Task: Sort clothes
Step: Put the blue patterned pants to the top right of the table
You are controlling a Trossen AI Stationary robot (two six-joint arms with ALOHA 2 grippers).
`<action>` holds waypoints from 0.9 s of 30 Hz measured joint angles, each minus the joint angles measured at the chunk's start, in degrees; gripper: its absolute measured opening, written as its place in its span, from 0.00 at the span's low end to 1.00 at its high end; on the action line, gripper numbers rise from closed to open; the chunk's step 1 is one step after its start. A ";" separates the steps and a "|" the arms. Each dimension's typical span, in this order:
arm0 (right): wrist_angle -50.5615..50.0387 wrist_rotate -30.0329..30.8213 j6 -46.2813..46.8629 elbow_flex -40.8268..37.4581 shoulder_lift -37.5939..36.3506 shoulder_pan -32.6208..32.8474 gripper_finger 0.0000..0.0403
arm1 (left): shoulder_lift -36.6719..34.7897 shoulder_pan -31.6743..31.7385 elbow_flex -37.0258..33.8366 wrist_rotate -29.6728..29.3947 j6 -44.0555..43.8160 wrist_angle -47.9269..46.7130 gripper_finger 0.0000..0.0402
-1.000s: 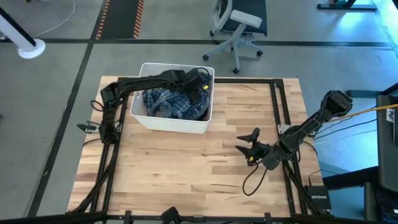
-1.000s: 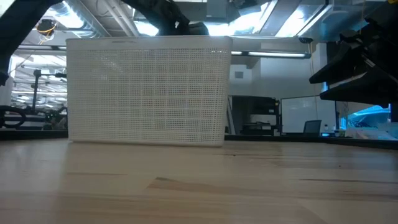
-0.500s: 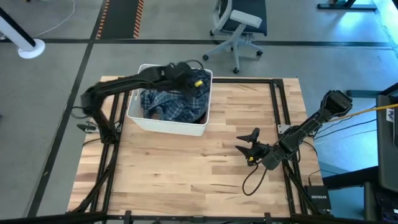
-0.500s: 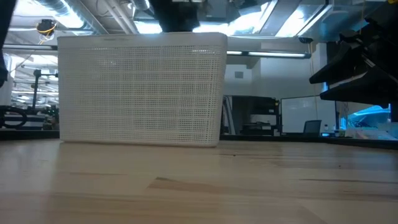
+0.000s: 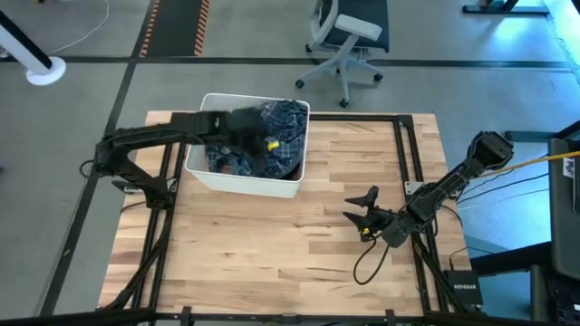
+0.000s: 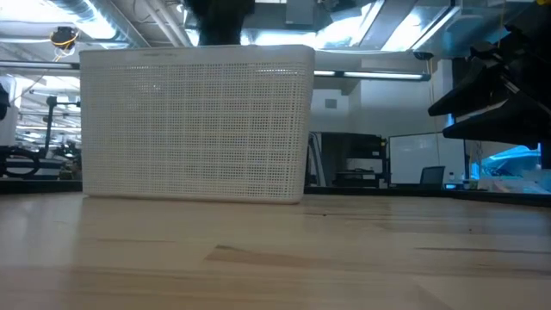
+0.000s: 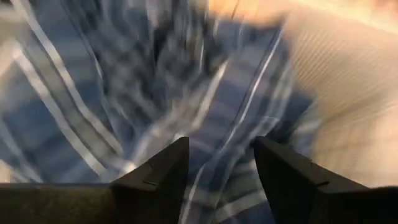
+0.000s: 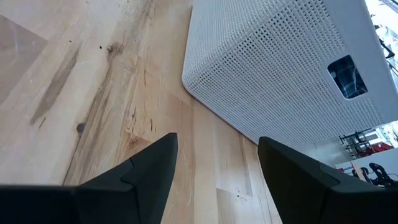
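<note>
The blue-white plaid shirt (image 5: 272, 127) lies heaped in the white plastic bin (image 5: 243, 186) at the table's far left, and it fills the left wrist view (image 7: 124, 93). My left gripper (image 5: 265, 145) hangs open above the shirt inside the bin's outline, its fingers apart with cloth showing behind the gap (image 7: 221, 146). My right gripper (image 5: 355, 206) stands open low over the wood at the table's right, pointing toward the bin (image 8: 280, 68), with nothing between its fingers (image 8: 217, 140). A bit of dark red and black cloth shows under the shirt at the bin's near right corner.
The bin's mesh wall (image 6: 194, 120) blocks the low view's left half. Black frame rails (image 5: 408, 154) run along the table's edges. A cable (image 5: 367, 263) loops on the wood below the right arm. An office chair (image 5: 344, 41) stands beyond the far edge.
My left gripper has risen from the bin's far right corner and drawn back toward the table's left and near side, staying open. The plaid shirt at that corner is now uncovered. The bin has slid a little toward the table's left edge.
</note>
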 joint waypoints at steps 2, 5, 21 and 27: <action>0.00 0.02 0.09 0.00 -0.01 0.00 0.60 | 0.03 0.81 -4.94 -0.64 -0.31 1.34 0.44; 0.00 0.02 0.11 0.00 0.01 0.00 0.60 | 0.15 2.74 -13.30 -1.04 -1.93 4.82 0.44; -0.02 1.05 0.23 0.00 -0.01 0.00 0.60 | -2.90 6.45 -20.48 -1.14 -3.19 9.89 0.44; -0.59 -0.71 2.75 0.00 0.01 0.00 0.60 | -10.78 1.39 -16.21 -1.12 -1.90 10.52 0.44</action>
